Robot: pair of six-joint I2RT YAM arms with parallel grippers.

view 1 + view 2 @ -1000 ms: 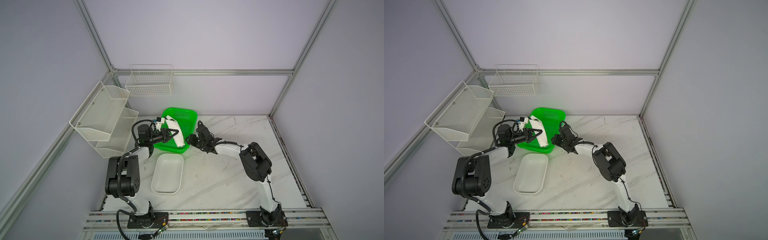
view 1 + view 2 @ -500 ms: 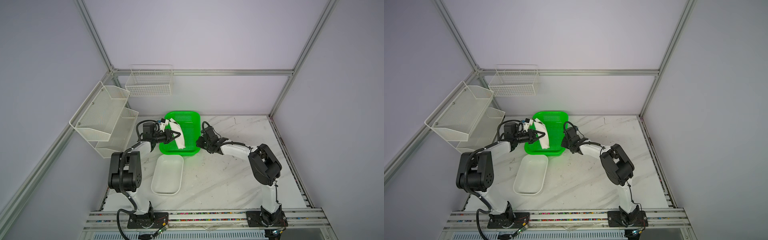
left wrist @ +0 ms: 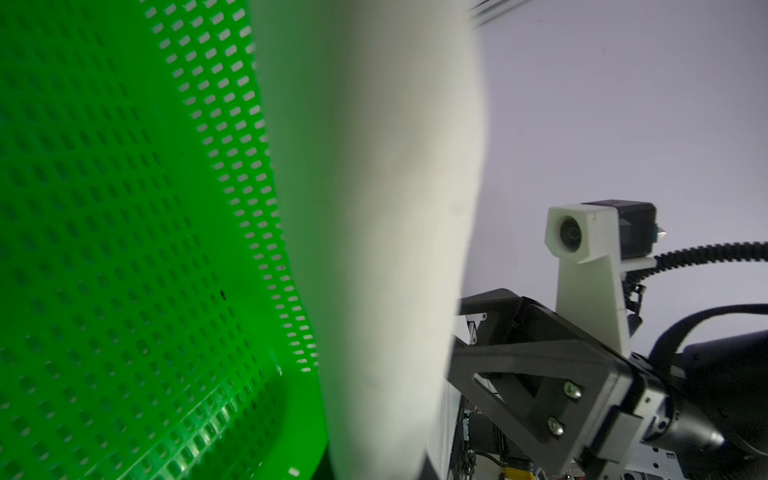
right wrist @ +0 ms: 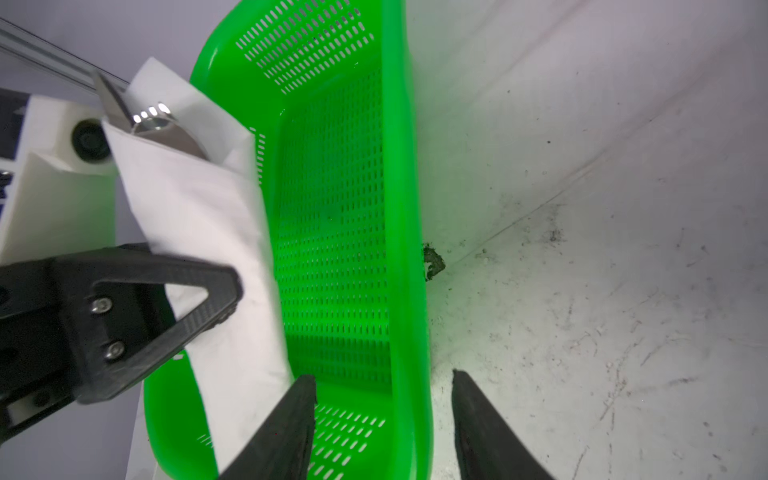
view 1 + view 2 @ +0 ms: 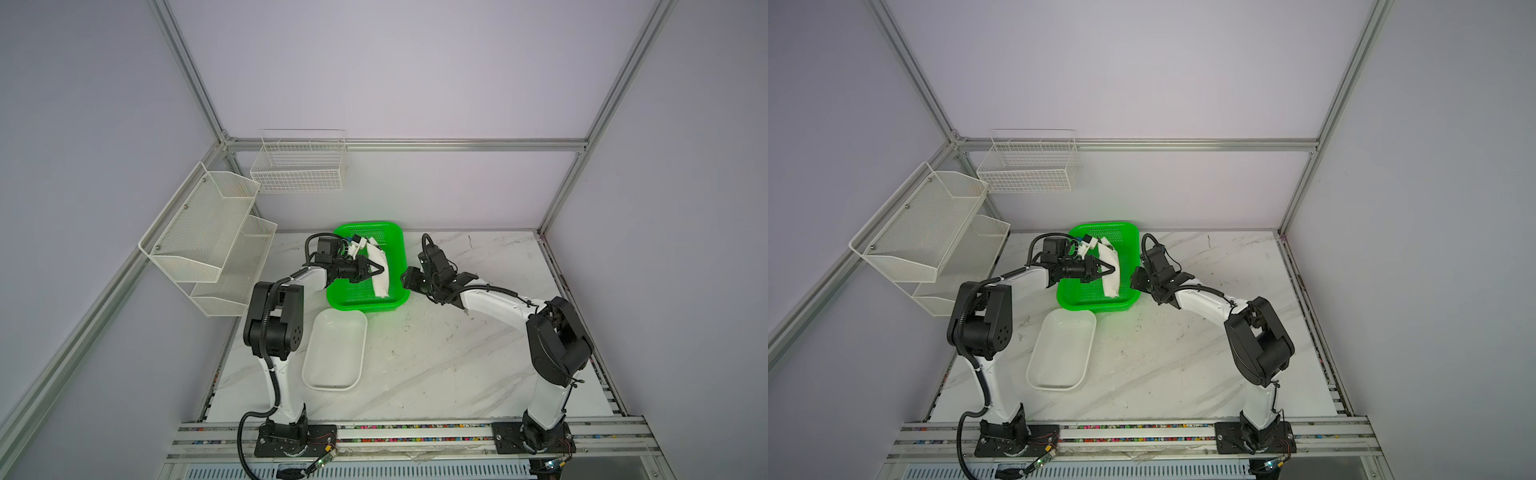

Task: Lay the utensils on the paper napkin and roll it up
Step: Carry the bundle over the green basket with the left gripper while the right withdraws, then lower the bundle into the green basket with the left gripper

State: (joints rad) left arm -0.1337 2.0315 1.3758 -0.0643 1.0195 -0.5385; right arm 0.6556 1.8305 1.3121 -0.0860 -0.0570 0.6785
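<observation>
Left gripper [image 5: 376,268] is clamped tight on the paper napkin [image 5: 381,283], which is rolled into a long white tube and hangs tilted over the green basket [image 5: 399,249] in both top views. The right wrist view gives the close look: the napkin [image 4: 199,216] is pinched at mid-length by a black finger [image 4: 199,286], and there are the utensils [image 4: 153,120], shiny metal tips peeking out of the roll's open upper end! Only those tips show, the rest is wrapped. The roll's lower end dips toward the basket floor; contact there can't be judged. Right gripper [image 4: 381,378] has its jaws parted to a middling width, holding nothing, and they straddle the basket's right-hand wall [image 4: 409,208], one finger over the perforated floor, one over the tabletop [image 4: 582,291]. In the left wrist view the napkin [image 3: 374,208] fills the middle, blurred, with green mesh [image 3: 104,208] beside it. The basket sits at the tabletop's back edge, left of centre; the white tray [image 5: 334,353] lies just in front of it, toward the front left corner.
</observation>
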